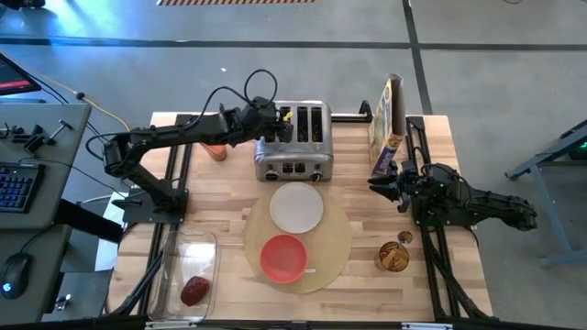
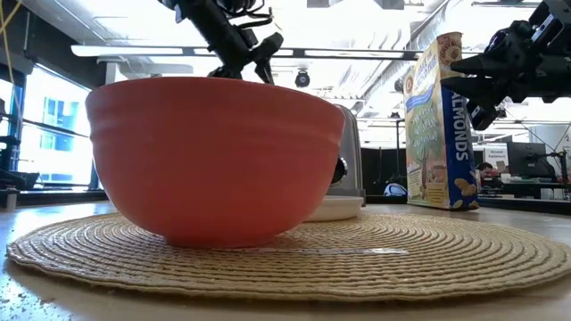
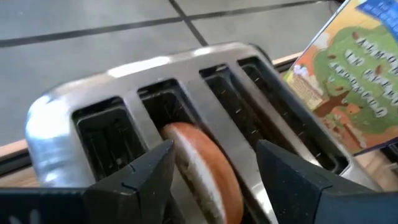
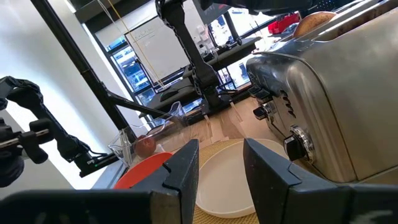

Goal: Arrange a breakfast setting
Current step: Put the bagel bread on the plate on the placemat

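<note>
Starting near: fruit (image 1: 193, 291) in my tub (image 1: 186, 275), bowl (image 1: 283, 256) and plate (image 1: 296, 206) on the placemat (image 1: 332, 240). Right tool (image 1: 389, 182) hangs narrow beside the cereal box. Far back, left tool (image 3: 211, 180) straddles the toast (image 3: 202, 169), wide.

Toast slice (image 3: 202, 168) lower half inside toaster (image 3: 186, 124) slot; spoon indiscernible
</note>
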`<control>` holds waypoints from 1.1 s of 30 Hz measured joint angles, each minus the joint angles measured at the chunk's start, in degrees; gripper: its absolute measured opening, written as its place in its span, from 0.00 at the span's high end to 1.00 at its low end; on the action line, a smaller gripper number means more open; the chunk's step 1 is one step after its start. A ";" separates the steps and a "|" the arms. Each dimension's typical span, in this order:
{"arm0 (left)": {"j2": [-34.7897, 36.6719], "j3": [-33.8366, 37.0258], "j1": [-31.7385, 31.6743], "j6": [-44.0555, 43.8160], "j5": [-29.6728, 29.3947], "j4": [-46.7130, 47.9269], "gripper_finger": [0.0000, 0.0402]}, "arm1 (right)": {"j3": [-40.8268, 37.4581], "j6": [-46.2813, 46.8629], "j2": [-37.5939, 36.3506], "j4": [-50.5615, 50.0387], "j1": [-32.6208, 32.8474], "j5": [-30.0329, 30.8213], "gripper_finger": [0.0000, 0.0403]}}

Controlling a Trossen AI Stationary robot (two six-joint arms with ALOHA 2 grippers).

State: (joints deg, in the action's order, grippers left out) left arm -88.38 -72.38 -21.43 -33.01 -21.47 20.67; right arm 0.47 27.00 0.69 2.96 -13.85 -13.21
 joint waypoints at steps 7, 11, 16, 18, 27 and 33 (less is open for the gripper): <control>-0.10 0.00 0.02 0.02 0.07 0.49 0.43 | -0.02 0.00 -0.02 0.00 0.00 0.00 0.73; -1.86 -0.04 0.02 -0.29 1.30 0.04 0.43 | -0.01 0.01 0.00 0.00 0.00 0.00 0.73; -3.57 0.00 0.02 -1.00 1.49 -1.83 0.43 | 0.00 0.00 0.00 0.00 0.00 0.00 0.73; -3.88 -0.02 -0.17 -0.97 1.51 -1.77 0.43 | 0.00 0.02 0.00 0.00 0.00 0.00 0.73; -5.58 -0.22 -0.81 -1.23 1.11 -2.48 0.47 | 0.00 0.02 0.04 0.00 0.02 0.00 0.73; -5.64 -0.20 -0.86 -1.41 0.66 -1.95 0.59 | -0.02 0.00 0.04 0.00 0.02 0.00 0.73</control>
State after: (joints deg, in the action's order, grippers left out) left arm -94.02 -72.58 -22.29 -34.42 -20.81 18.72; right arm 0.45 27.00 0.73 2.96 -13.83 -13.21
